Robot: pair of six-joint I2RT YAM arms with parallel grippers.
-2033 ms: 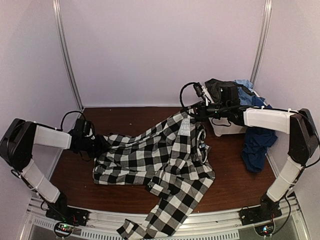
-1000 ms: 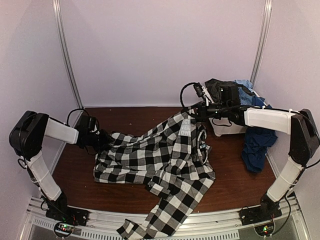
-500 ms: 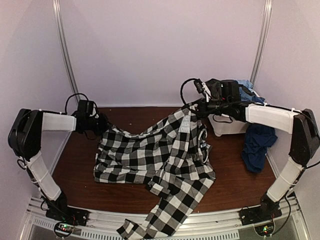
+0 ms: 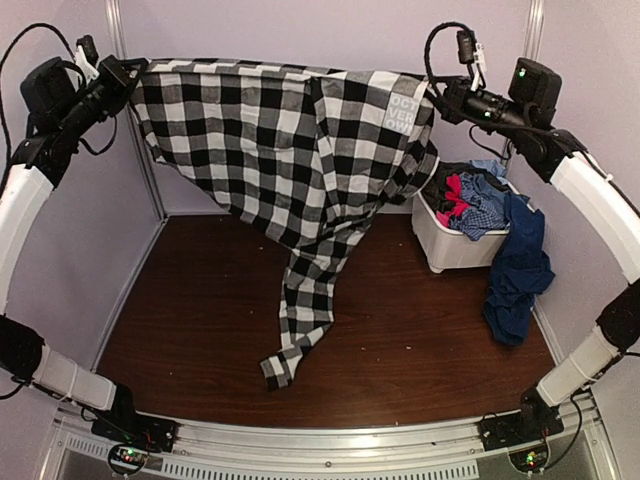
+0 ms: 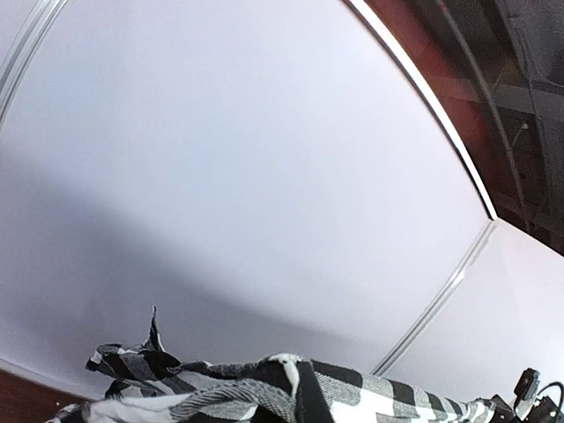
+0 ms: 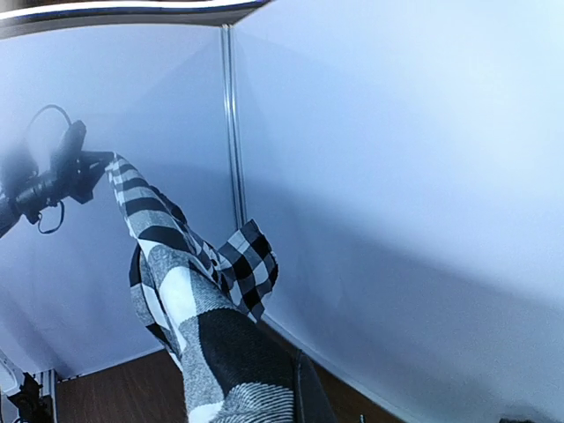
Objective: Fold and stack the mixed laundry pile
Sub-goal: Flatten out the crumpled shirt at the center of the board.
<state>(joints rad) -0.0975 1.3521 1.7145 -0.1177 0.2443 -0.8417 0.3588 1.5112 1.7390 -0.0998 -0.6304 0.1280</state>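
While the checked shirt [image 4: 270,140] hung across the top of the frame, we held it up.
Left gripper [image 4: 128,74] clamped its upper-left corner, right gripper [image 4: 437,100] its upper-right.

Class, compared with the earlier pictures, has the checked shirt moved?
Yes, upward. The checked shirt, earlier partly on the table, now hangs spread before the back wall.
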